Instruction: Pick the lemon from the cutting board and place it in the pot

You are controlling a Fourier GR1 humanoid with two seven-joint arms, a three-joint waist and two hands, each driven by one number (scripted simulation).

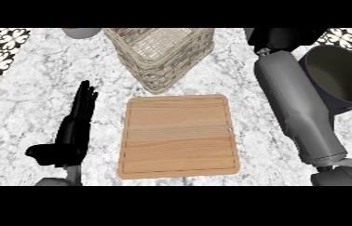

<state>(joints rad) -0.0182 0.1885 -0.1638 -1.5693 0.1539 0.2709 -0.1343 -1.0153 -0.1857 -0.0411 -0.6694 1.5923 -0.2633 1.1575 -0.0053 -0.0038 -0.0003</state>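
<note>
The wooden cutting board (179, 136) lies in the middle of the counter with nothing on it. No lemon shows anywhere. The dark grey pot (315, 83) stands at the right edge, partly hidden by my right forearm (292, 104). That forearm runs up the right side to my right hand (282, 38), which sits at the top of the view, just left of the pot's far rim and partly cut off. My left hand (74, 127) rests open left of the board, fingers straight and pointing away, holding nothing.
A woven wicker basket (164, 53) stands behind the board, close to its far edge. A grey rounded object (82, 32) peeks in at the top left. Patterned tiles (12, 38) border the marble counter at both top corners.
</note>
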